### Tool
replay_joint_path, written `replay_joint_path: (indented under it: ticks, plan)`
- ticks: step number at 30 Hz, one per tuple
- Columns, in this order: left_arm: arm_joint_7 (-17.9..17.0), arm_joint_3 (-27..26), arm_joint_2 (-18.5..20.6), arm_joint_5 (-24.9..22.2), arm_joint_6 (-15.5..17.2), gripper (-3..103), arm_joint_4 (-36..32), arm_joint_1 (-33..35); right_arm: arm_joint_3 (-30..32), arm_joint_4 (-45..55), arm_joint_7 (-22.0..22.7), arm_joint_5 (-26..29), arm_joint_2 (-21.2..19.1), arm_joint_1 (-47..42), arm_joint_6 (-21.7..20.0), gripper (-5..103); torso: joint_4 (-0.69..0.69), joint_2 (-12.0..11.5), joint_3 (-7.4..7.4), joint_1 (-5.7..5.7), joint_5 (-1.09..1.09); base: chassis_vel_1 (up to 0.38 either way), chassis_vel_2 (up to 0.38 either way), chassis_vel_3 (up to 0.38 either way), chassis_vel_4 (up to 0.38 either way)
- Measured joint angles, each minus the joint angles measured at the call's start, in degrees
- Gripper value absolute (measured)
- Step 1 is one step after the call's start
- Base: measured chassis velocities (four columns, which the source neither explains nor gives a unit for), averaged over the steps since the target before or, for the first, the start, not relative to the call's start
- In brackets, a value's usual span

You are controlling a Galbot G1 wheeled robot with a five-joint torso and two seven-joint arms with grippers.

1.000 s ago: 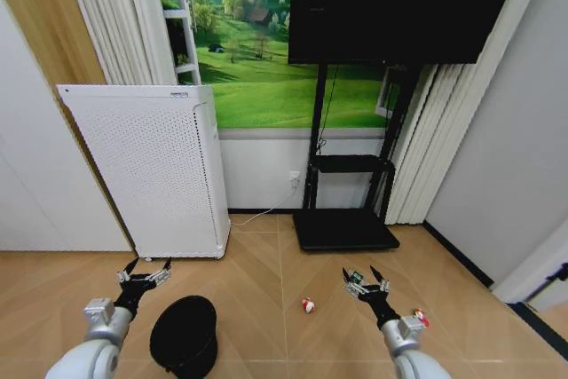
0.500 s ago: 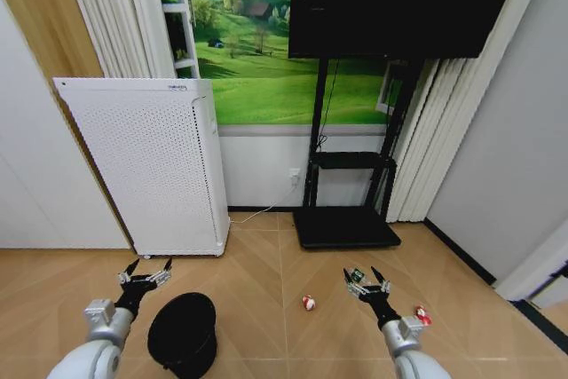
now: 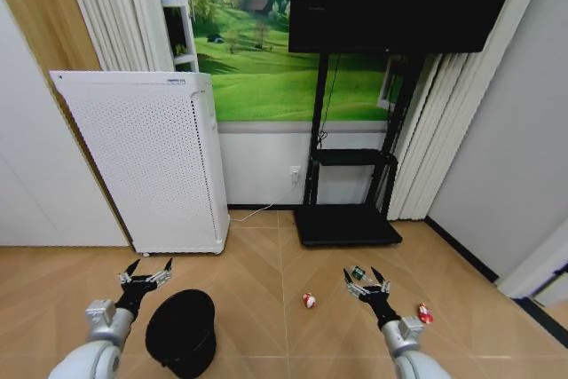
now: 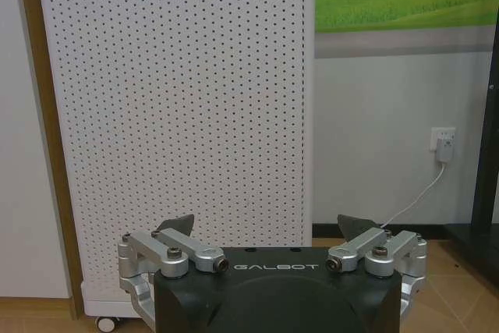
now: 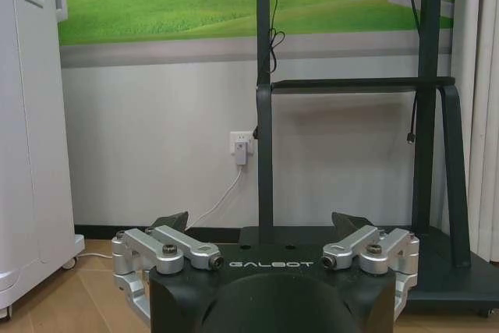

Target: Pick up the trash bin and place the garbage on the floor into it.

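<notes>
The trash bin (image 3: 182, 332) stands on the wood floor, just beside the left gripper (image 3: 145, 279), near the tall white air cleaner (image 3: 146, 161). The left gripper's fingers are spread wide and hold nothing. The right gripper (image 3: 367, 287) is spread wide too, and empty. The bin looks light and stiff, so its round rim seems the best place to grab. A red-and-white wrapper (image 3: 308, 300) lies between the arms. Another wrapper (image 3: 425, 314) lies by the right arm. Both look tiny, light and crinkly.
</notes>
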Motion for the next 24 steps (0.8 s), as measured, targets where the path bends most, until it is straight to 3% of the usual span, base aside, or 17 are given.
replay_joint_path:
  ticks: [4,10,22,24]
  plan:
    - [0.0,0.0,0.0,0.0,0.0,100,0.0,0.0,0.0,-0.1,0.0,0.0,0.0,0.0,0.0,100,0.00,-0.4,-0.29,-0.14,0.00,0.000,0.000,0.000,0.000]
    - [0.4,0.0,-0.1,0.6,-0.3,100,0.5,0.0,0.0,-0.3,0.0,0.0,0.0,0.2,0.1,100,0.00,-2.8,-2.12,-0.63,0.00,0.000,0.000,0.000,0.000]
    - [0.4,0.0,-0.3,0.9,-0.3,100,0.6,0.0,0.0,-0.6,0.0,0.0,0.0,0.3,0.1,100,0.00,-5.0,-3.85,-1.10,0.00,0.000,0.000,0.000,0.000]
    - [0.3,0.0,-0.6,1.5,-0.7,100,0.7,0.1,0.0,-0.8,0.0,0.0,0.0,0.4,0.1,100,0.00,-6.0,-4.72,-1.20,0.00,0.000,0.000,0.000,0.000]
